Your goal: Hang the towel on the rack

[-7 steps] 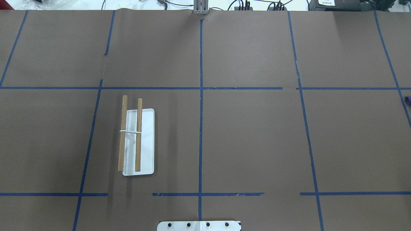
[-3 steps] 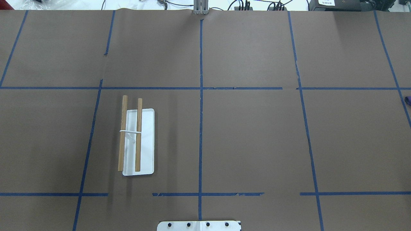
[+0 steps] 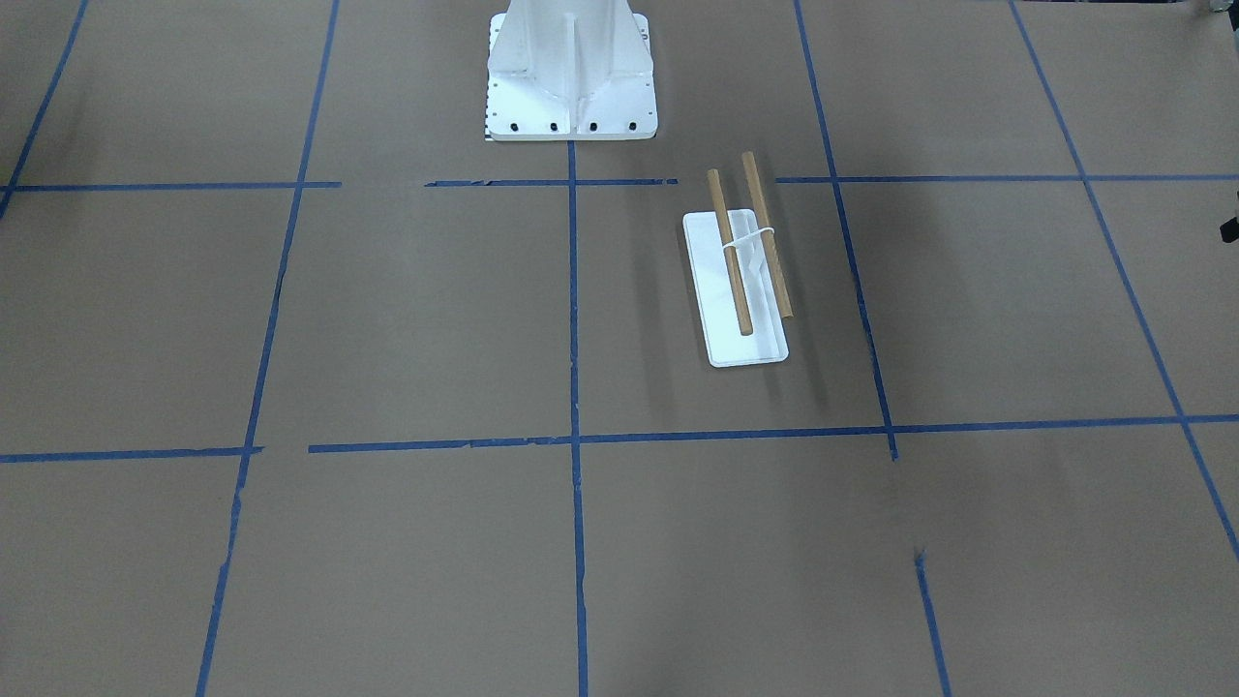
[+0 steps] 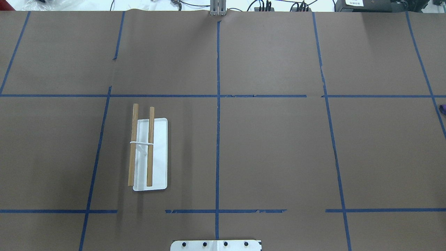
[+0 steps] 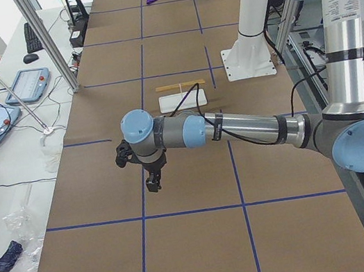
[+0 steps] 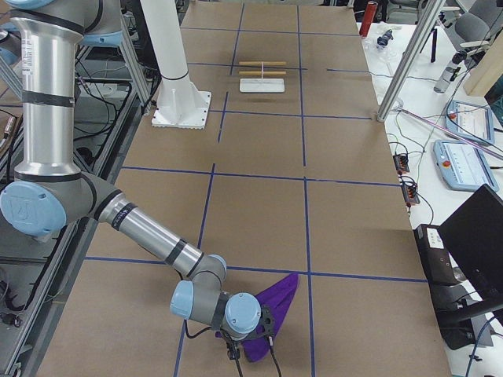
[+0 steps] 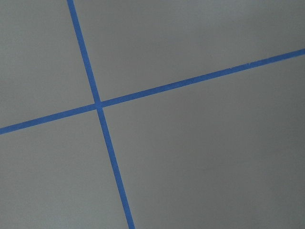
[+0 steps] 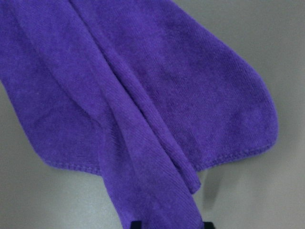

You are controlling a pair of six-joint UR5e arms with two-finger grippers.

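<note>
Okay, the towel (image 6: 277,308) lies on the bench (image 4: 278,157) at its far right end, the right gripper's (image 6: 235,353) fingers (image 8: 136,225) closing on one bunched end. The rack (image 4: 158,167) stands well apart, on the robot's left half. The left gripper (image 5: 153,182) hovers over blue tape lines (image 7: 100,106); I cannot tell its finger spread.

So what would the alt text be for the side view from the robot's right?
The robot's near right arm reaches low over a brown, blue-taped table, its gripper at a crumpled purple towel lying on it. At the far end a small white rack with two wooden rods stands bare, near a white pedestal.
</note>
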